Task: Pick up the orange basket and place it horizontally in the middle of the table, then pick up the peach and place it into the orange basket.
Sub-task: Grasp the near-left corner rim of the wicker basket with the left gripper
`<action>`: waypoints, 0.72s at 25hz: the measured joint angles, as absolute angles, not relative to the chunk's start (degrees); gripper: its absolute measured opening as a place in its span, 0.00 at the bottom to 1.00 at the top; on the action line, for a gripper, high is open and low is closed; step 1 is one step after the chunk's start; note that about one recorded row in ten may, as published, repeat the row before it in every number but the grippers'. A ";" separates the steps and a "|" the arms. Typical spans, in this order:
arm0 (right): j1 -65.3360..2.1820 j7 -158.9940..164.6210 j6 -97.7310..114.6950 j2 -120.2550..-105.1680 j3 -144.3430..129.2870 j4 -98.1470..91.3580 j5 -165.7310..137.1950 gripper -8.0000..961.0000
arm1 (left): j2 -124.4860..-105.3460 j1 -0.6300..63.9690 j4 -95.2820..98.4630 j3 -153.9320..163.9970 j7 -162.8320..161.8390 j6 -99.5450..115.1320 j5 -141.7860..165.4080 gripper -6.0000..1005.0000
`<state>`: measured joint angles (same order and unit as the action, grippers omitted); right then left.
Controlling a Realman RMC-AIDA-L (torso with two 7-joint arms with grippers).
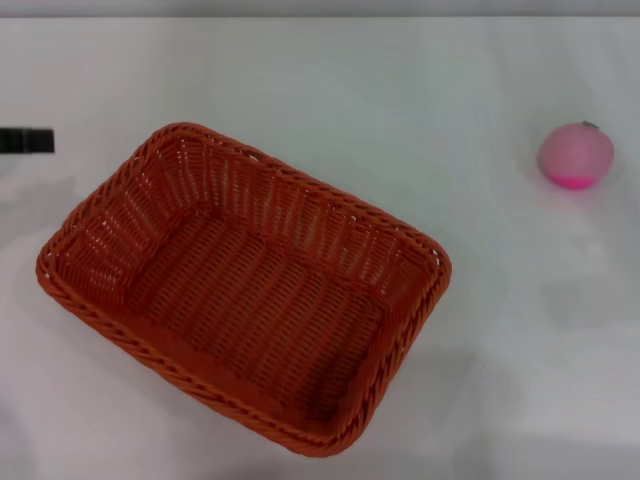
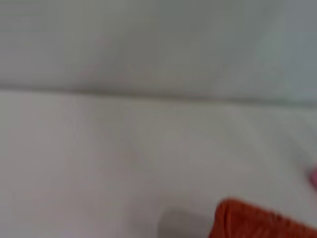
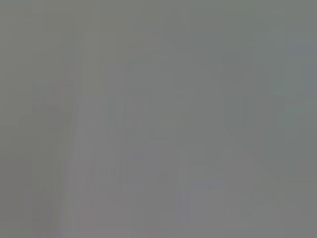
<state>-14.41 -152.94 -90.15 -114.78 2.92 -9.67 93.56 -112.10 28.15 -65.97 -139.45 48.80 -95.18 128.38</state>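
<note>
— On the table (image 1: 320, 70), head view first: what lies where?

— Left of centre, the basket (image 1: 245, 290), open side up, long axis running diagonally from far left to near right. Nothing inside but its own weave. Well apart, off toward the far right, the peach (image 1: 575, 155), resting on bare white, deeper pink on its near side, a tiny dark mark on top.

— Anything else up there?

— At the left edge, level with the basket's far corner, a small black strip (image 1: 27, 141); cannot tell what.

— Grippers?

— The left not identifiable in the head view, the right out of it, so clenched or released: cannot tell for either.

— Left wrist view, then?

— Mostly white tabletop (image 2: 124, 158) meeting a pale grey backdrop. One orange corner of the basket (image 2: 257, 223) poking in, and a sliver of pink, likely the peach (image 2: 314, 177), right at the frame's border. No fingers showing.

— Right wrist view?

— Flat grey blur throughout; nothing to make out, no fingers either.
</note>
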 joint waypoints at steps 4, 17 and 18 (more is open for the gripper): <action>-14.83 -152.94 -90.30 -114.78 2.98 -9.58 95.03 0.75 | -111.38 31.76 -64.66 -139.09 47.45 -97.68 134.37 0.77; -15.47 -152.84 -90.35 -114.87 3.00 -9.05 96.06 0.75 | -113.68 36.67 -57.99 -132.18 50.49 -92.20 141.26 0.75; -15.43 -152.82 -90.36 -114.88 3.00 -9.01 96.06 0.75 | -114.02 37.02 -56.91 -131.41 50.57 -91.42 141.28 0.74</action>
<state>-15.43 -152.82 -90.36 -114.88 3.00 -9.01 96.06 -114.02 37.02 -56.91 -131.41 50.57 -91.42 141.28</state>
